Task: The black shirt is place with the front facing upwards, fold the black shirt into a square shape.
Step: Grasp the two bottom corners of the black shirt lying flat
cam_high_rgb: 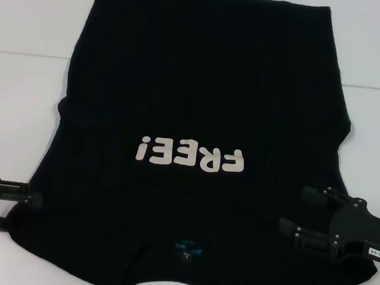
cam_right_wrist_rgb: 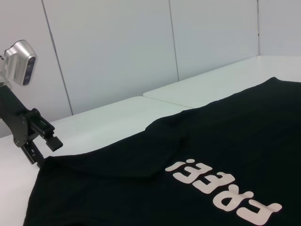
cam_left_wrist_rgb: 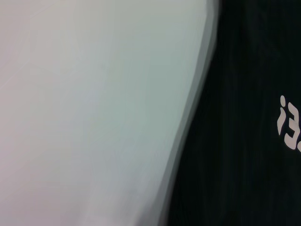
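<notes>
Two grippers are seen in the head view at the near corners of the black shirt, which is spread flat on the white table, its "FREE!" print up and its blue neck label nearest the robot. The left gripper sits at the shirt's left edge; its fingers are parted. The right gripper lies over the cloth with fingers spread wide, nothing held. If only the top layer were pinched, the fold could be dragged crooked.

Only the shirt's side edge against bare table and part of the print are shown in the left wrist view; no fingers are seen.

A low ridge of cloth near the sleeve, unnoticed from above, is revealed in the right wrist view, with the left gripper at the shirt's near left corner.
</notes>
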